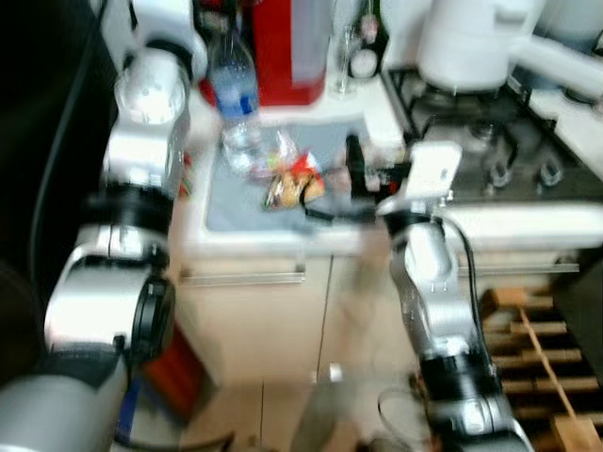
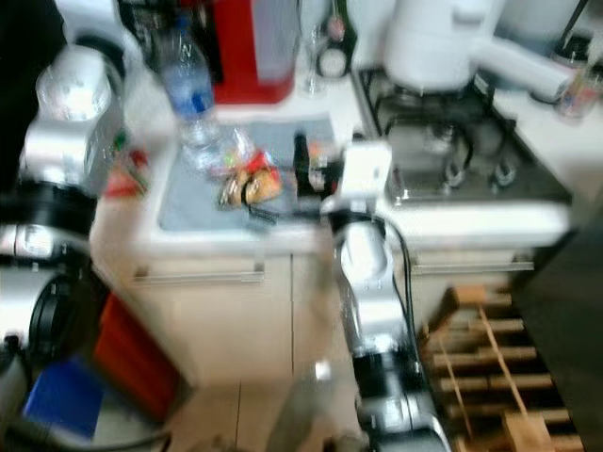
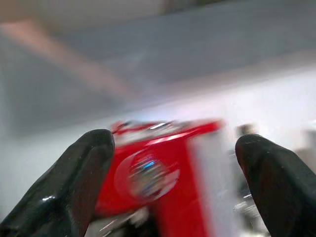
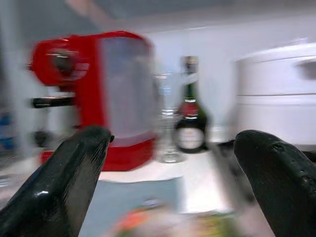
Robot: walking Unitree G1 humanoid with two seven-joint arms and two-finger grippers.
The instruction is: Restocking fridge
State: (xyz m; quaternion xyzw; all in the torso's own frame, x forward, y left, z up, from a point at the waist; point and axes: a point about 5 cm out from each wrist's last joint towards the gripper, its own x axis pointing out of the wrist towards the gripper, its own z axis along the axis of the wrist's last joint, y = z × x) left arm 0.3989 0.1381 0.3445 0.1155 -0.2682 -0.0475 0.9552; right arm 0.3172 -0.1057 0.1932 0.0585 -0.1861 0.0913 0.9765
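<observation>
A clear water bottle (image 1: pixel 234 94) with a blue label stands at the back of a grey mat (image 1: pixel 236 202) on the white counter. Snack packets (image 1: pixel 294 181) in red and yellow lie on the mat beside it. My right gripper (image 1: pixel 337 193) hovers just right of the packets, and its fingers stand open (image 4: pixel 173 143) with nothing between them. My left arm reaches up along the counter's left side. The left gripper (image 3: pixel 175 143) is open and points at the red coffee machine (image 3: pixel 163 173), with the machine's blurred round front part (image 3: pixel 147 174) between its fingers. All views are blurred.
The red coffee machine (image 1: pixel 283 52), a glass (image 4: pixel 170 113) and a dark bottle (image 4: pixel 190 118) stand at the counter's back. A white pot (image 1: pixel 471 42) sits on the gas hob (image 1: pixel 480 141) to the right. A wooden rack (image 1: pixel 537 367) stands on the floor at right.
</observation>
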